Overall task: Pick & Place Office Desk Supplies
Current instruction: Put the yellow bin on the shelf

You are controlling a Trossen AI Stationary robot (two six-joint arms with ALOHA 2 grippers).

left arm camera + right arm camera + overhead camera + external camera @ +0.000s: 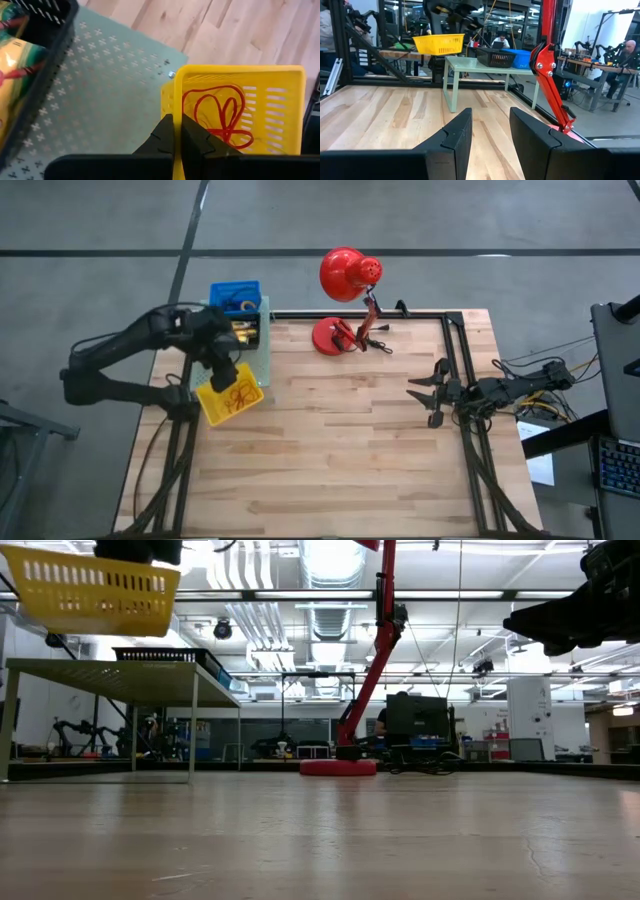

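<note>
In the high view the left gripper (222, 370) holds the yellow basket (231, 395) over the table's (350, 440) left edge, just beside the green shelf (263, 345) that carries a blue bin (234, 293) and a black bin (247, 332). The right gripper (432, 392) waits at the right side, well apart, away from the red lamp (345, 290).

In the low view the basket (92, 592) hangs high, clear of the wood.

In the left wrist view the fingers (161, 137) are closed on the basket wall (172, 100), and red rubber bands (220, 112) lie inside; other small items I cannot make out.

In the right wrist view the right jaws stand apart, holding nothing, and the basket (439, 44) hangs near the shelf (490, 67).

To do this step well, I think the basket should stay level and come down slowly, so that the bands do not slide out.
</note>
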